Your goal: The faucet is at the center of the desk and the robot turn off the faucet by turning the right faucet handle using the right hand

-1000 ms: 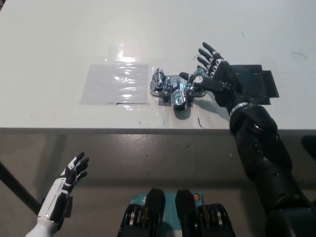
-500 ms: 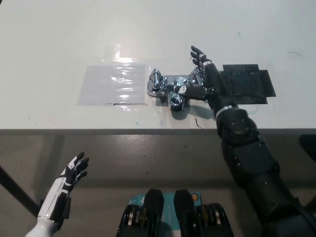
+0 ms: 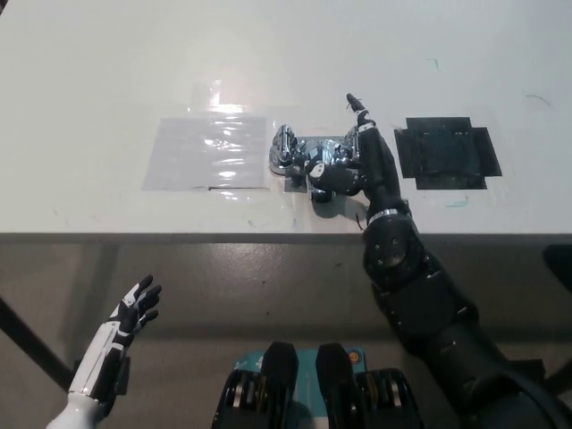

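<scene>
Since a second ago: my black right hand has swung from the right of the fixture over onto it, turning edge-on, and my forearm now slants in from the lower right more than before.
Right hand: it lies on the right faucet handle, thumb side curled around the handle, the other fingers stretched together toward the far side of the desk; I am not gripping the handle.
Left hand: my white left hand rests low at the lower left, below the desk's edge, fingers spread and holding nothing.
Faucet: the faucet sits near the middle of the desk, close to the near edge; it is polished chrome, rounded and bright with reflections, on a small flat base plate.
Left faucet handle: the left faucet handle is a knobbly chrome lump, bare, well apart from both of my hands.
Spout: a short chrome spout points toward the near edge, partly covered by my thumb.
Clear sheet: a glossy, wrinkled rectangle of transparent film lies flat just left of the faucet, catching the light.
Black patch: a flat, matte black cross-shaped patch lies on the desk to the right of my hand, not touching it.
Desk surface: smooth, white, with a few faint marks.
Containers: I cannot pick out any.
</scene>
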You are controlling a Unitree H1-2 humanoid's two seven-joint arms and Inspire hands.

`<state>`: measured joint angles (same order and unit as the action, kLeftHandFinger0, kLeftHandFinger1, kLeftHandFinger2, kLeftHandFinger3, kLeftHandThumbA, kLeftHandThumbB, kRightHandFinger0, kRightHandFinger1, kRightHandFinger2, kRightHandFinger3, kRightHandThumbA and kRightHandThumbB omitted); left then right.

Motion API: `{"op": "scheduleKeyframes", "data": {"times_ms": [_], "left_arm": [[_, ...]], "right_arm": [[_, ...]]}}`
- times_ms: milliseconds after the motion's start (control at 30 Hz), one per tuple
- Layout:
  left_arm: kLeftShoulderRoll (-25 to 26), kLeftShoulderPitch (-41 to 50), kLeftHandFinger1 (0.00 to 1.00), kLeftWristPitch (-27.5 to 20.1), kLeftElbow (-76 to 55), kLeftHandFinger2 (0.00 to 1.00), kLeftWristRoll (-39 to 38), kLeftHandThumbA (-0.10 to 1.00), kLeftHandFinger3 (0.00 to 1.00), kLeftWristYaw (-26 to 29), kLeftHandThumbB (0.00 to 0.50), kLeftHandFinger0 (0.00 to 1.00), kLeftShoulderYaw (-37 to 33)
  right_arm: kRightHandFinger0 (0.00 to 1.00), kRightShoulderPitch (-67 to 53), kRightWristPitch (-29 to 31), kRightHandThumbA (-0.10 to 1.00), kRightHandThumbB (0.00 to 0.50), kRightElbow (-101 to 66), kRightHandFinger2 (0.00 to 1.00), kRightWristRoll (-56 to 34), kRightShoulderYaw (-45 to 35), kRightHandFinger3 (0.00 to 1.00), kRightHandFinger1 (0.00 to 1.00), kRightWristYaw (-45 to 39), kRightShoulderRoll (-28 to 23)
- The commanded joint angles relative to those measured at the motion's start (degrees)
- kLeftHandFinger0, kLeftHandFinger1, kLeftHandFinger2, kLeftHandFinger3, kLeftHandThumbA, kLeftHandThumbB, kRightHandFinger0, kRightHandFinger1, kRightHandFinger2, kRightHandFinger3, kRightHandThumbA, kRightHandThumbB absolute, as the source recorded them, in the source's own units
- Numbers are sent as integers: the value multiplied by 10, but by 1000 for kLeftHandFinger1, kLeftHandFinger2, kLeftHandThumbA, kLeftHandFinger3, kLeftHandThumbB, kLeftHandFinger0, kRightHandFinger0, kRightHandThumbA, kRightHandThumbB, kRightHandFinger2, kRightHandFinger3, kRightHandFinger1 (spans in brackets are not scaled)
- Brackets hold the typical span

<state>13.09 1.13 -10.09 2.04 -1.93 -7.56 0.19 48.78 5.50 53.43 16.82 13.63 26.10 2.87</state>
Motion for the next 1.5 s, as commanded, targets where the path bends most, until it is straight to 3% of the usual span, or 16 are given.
{"op": "scheduleKeyframes", "data": {"times_ms": [0, 100, 167, 333, 467, 633, 800, 900, 933, 1100, 1200, 1300, 1400, 1467], "left_arm": [[16, -22, 1000, -5, -20, 1000, -3, 1000, 1000, -15, 408, 1000, 2], [16, -21, 1000, -5, -20, 1000, -5, 1000, 1000, -15, 412, 1000, 3], [16, -22, 1000, -8, -15, 1000, -6, 1000, 1000, -15, 410, 1000, 3], [16, -20, 1000, -11, -11, 1000, -1, 1000, 1000, -12, 407, 1000, 4], [16, -18, 1000, -12, -11, 1000, 0, 1000, 1000, -12, 403, 1000, 3], [15, -17, 1000, -2, -15, 1000, 2, 1000, 1000, -12, 389, 1000, 2], [15, -21, 1000, -3, -15, 1000, 3, 1000, 1000, -12, 404, 1000, 1], [18, -24, 1000, 0, -16, 1000, -2, 1000, 1000, -15, 399, 1000, 3], [18, -25, 1000, 1, -16, 1000, -3, 1000, 1000, -15, 402, 1000, 4], [17, -24, 1000, -6, -14, 1000, -4, 1000, 1000, -15, 402, 1000, 4], [15, -23, 1000, -10, -11, 1000, -5, 1000, 1000, -14, 405, 1000, 4], [15, -21, 1000, -4, -15, 1000, -7, 1000, 1000, -15, 407, 1000, 4], [14, -22, 1000, -4, -16, 1000, -9, 1000, 1000, -16, 408, 1000, 5], [15, -21, 1000, -3, -20, 1000, -5, 1000, 1000, -14, 410, 1000, 6]], "right_arm": [[1000, 33, 48, 1000, 245, -32, 1000, 60, 0, 1000, 1000, 120, 16], [1000, 27, 81, 1000, 294, -88, 1000, 16, -33, 1000, 1000, 80, -2], [1000, 10, 84, 1000, 391, -189, 1000, -70, -82, 1000, 1000, 3, -17], [1000, -19, 88, 1000, 401, -374, 1000, -217, -143, 1000, 1000, -88, -41], [1000, -43, 88, 1000, 391, -484, 1000, -244, -157, 1000, 1000, -98, -60], [1000, -64, 44, 1000, 422, -595, 1000, -263, -172, 1000, 1000, -94, -68], [1000, -90, 33, 1000, 408, -702, 1000, -241, -172, 1000, 1000, -90, -88], [1000, -130, 28, 1000, 426, -786, 1000, -202, -154, 1000, 1000, -93, -90], [1000, -151, 35, 1000, 406, -814, 1000, -183, -144, 1000, 1000, -99, -92], [1000, -288, 85, 1000, 405, -892, 1000, -149, -86, 1000, 1000, -147, -115], [1000, -378, 111, 1000, 443, -883, 1000, -131, -60, 1000, 1000, -159, -122], [1000, -439, 122, 1000, 404, -863, 1000, -113, -44, 1000, 1000, -163, -129], [1000, -480, 177, 1000, 339, -803, 1000, -100, -38, 1000, 1000, -162, -140], [1000, -493, 193, 1000, 348, -764, 1000, -94, -37, 1000, 1000, -160, -143]]}}
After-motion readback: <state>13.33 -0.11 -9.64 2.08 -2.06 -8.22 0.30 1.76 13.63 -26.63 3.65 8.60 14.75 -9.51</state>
